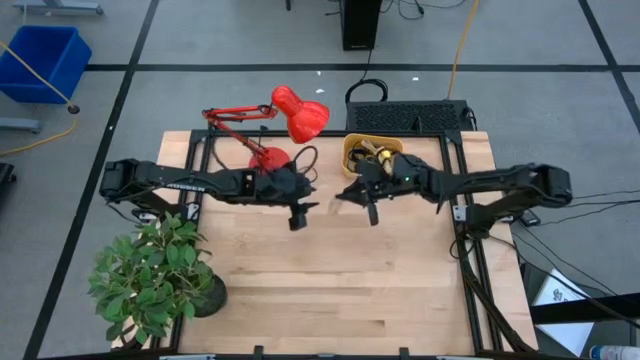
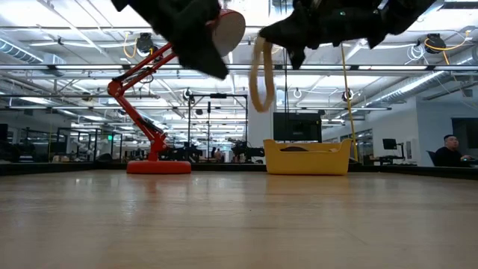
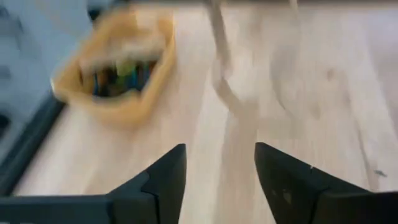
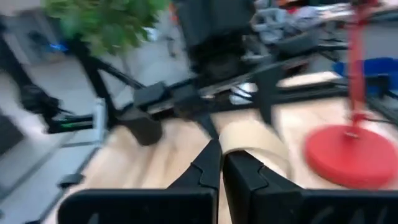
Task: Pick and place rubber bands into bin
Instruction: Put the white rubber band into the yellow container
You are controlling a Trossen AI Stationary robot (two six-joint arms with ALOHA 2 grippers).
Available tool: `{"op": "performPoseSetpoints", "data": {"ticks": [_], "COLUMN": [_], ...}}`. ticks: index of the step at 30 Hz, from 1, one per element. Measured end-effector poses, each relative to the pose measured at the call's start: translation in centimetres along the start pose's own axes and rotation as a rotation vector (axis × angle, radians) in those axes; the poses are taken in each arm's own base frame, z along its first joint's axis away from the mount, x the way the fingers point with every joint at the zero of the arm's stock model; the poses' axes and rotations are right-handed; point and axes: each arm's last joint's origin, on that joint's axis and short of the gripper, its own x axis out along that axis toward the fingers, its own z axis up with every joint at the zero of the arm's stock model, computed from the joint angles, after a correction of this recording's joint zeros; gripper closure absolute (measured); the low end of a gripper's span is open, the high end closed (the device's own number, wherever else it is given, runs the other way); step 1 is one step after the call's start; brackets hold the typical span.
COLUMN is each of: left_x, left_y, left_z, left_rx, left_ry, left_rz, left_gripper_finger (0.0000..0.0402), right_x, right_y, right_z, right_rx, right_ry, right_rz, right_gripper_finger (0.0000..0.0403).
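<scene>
Above the middle of the pale wooden bench (image 1: 330,280), your two arms meet almost hand to hand. Your right hand (image 1: 372,212) is clenched on a wide tan rubber band (image 2: 261,75), a flat floppy loop that dangles from its fingertips well clear of the wood; your right wrist view shows the same tan strip pinched between the closed fingers (image 4: 205,168). Your left hand (image 1: 297,218) is just beside it with its fingers (image 3: 165,177) released and apart, gripping nothing. In its wrist view the band hangs just beyond the gap between them, so it looks like a hand-over, with the right hand now carrying the load.

Behind the hands, near the far edge of the bench, sits the small shallow orange-yellow plastic tray (image 1: 353,150), beside the red desk lamp (image 1: 290,115). You can see a heap of coloured bands already lying inside it, green, blue and dark ones among them, though the blur keeps you from counting. No loose bands show on the bare wood anywhere in the overhead view, so my judgement is that you are close to the end: this tan loop may well be the last one. What is left is to carry it over the tray's rim and let go. The potted green plant (image 1: 155,275) at the near left corner is well apart from all this.
</scene>
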Motion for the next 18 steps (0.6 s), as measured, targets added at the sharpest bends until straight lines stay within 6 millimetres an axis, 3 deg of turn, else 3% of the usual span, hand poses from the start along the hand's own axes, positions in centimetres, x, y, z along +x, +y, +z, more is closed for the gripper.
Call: {"op": "performPoseSetpoints", "data": {"ticks": [7,14,18], "left_x": [-0.2,-0.2,-0.2], "left_y": [0.0,0.0,0.1], "left_z": [-2.2,-2.0,-1.8], "left_rx": [-0.137,-0.16,-0.164], "left_ry": [0.227,0.207,0.184], "left_rz": [0.019,0.021,0.019], "left_gripper_finger": [0.0178,0.0177,0.0174], "right_x": [-4.3,-7.2,-8.3], "right_y": [-1.5,-4.1,-5.7], "right_z": [2.8,7.2,8.0], "right_rx": [-0.004,-0.029,-0.032], "right_ry": [0.185,0.324,0.318], "right_rz": [-0.286,-0.575,-0.654], "right_gripper_finger": [0.0402,0.0403,0.0403]}}
